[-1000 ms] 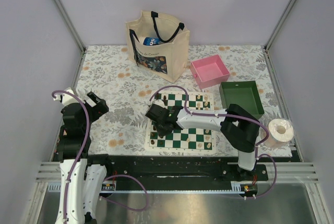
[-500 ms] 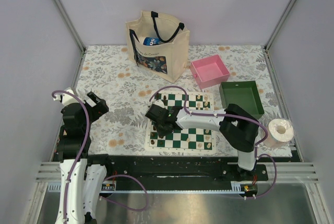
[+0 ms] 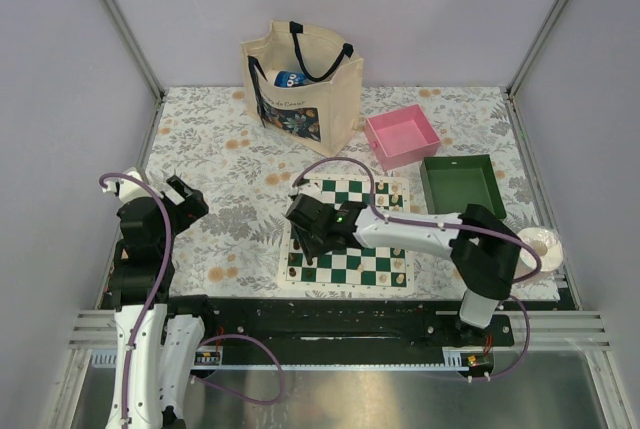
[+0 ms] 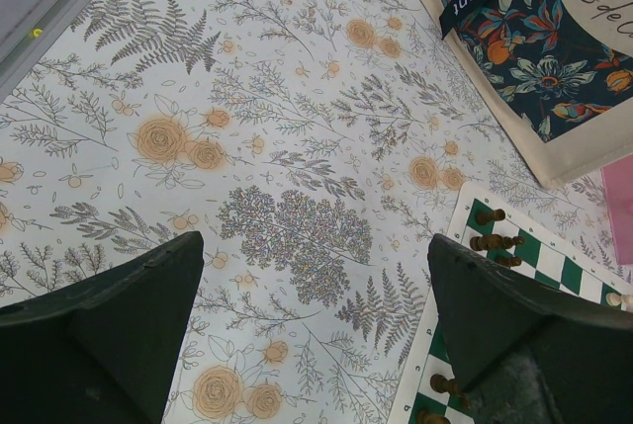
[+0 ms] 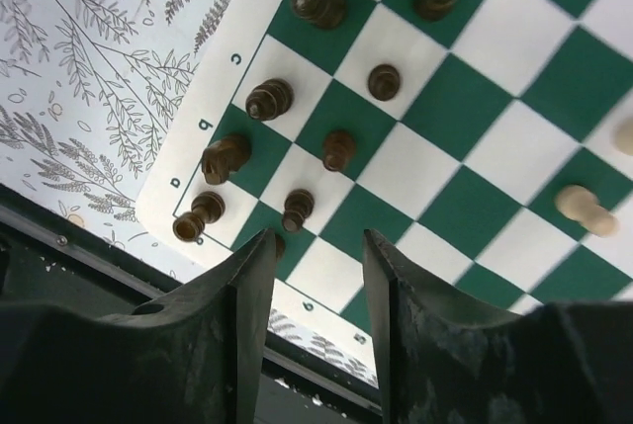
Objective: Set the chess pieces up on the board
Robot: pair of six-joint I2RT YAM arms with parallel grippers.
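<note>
A floral tablecloth (image 3: 220, 159) covers the table between pale lilac walls, and the board (image 3: 385, 267) lies on it just in front of my right arm's base. My right gripper (image 5: 317, 246) hangs low over the board's near-left corner, where the dark pieces (image 5: 269, 100) stand upright in two short rows along the lettered edge. A couple of cream pieces (image 5: 584, 209) stand apart from them, further across the checks.

I judge that I am mostly through arranging the dark side, since those rows look filled. My right fingers (image 5: 232, 325) stand a little apart, roughly a square's width, with only bare board between them, so I have hold of nothing. One small dark pawn (image 5: 281, 242) sits tight against the inner edge of the finger on the left of my wrist view, half hidden. I cannot tell whether it touches.

The next move calls for care. The pieces are packed close, so I should settle on one piece and close squarely without nudging its neighbours.

My left gripper (image 4: 315, 246) hovers over the tablecloth beside the board, spread wide and holding nothing.
</note>
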